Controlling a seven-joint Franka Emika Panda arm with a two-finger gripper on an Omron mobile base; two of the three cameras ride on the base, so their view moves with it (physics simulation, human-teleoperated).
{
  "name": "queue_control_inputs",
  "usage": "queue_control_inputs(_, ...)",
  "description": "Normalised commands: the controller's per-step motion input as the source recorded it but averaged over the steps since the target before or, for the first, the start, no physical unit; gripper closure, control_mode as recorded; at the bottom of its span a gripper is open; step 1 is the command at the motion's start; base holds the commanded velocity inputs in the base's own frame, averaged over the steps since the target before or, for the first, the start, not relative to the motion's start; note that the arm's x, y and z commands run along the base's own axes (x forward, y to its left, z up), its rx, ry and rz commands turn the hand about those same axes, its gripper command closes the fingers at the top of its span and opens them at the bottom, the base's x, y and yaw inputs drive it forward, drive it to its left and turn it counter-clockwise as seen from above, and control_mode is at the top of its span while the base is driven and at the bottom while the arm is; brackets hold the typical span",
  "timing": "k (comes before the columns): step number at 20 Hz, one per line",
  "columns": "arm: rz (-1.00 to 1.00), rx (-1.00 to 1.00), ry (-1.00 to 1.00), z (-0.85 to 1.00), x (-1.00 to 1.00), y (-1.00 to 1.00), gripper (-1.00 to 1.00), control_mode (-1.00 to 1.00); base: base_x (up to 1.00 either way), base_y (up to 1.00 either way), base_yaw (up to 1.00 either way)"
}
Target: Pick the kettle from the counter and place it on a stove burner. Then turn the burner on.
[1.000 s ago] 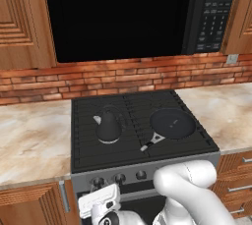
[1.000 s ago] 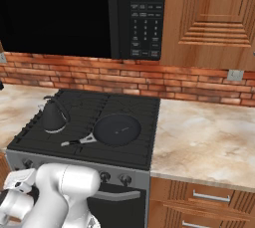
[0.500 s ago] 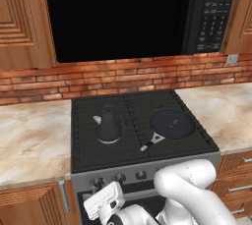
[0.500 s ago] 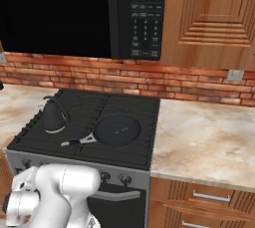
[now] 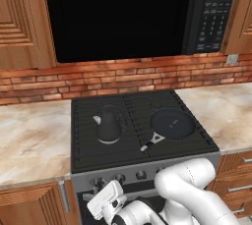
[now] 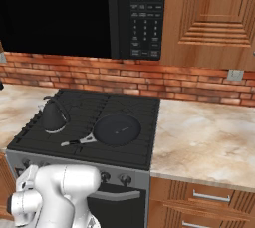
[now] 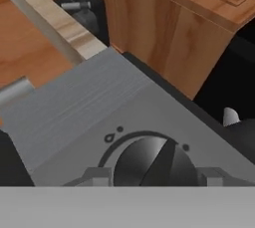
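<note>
1. The gripper (image 7: 149, 182) sits low in front of the stove, right up against the grey control panel (image 7: 74, 107). In the hand view its finger tips (image 7: 94, 176) flank a round dark knob (image 7: 152, 165) with a raised ridge across it, one tip on each side.
2. The jaws stand partly apart, about the width of the knob. Whether the tips actually press on the knob or merely bracket it I cannot tell.
3. In the left base view the white hand (image 5: 109, 200) hangs below the front edge of the stove, at the left end of the row of knobs (image 5: 129, 176).
4. Just beyond the panel lies the black stove top (image 5: 86, 155), its thin grate bars crossing.
5. The kettle (image 5: 107, 126) stands upright on the stove burner (image 5: 101, 143) at the left of the stove top, its pale spout pointing left in the left base view and its thin handle arched over the top. In the right base view the kettle (image 6: 54, 117) stands likewise on the left side.
6. To its right, apart from it, a flat black pan (image 5: 172, 123) rests on the right burners, its straight handle pointing toward the near front.
7. The counter (image 5: 29, 140) runs on both sides of the stove, beige and veined.
8. Farther back stands a red brick wall (image 5: 123, 74), then a black microwave (image 5: 128, 13) overhead between wooden cabinets (image 5: 19, 17).
</note>
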Motion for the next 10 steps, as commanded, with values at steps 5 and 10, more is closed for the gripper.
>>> queue_control_inputs(5,0.44,-0.25,0.21,-0.3,-0.01,0.0,1.0,-1.0,0.0,0.0,0.0)
queue_control_inputs(10,0.44,-0.25,0.19,-0.22,-0.07,0.03,1.0,-1.0,0.0,0.0,0.0)
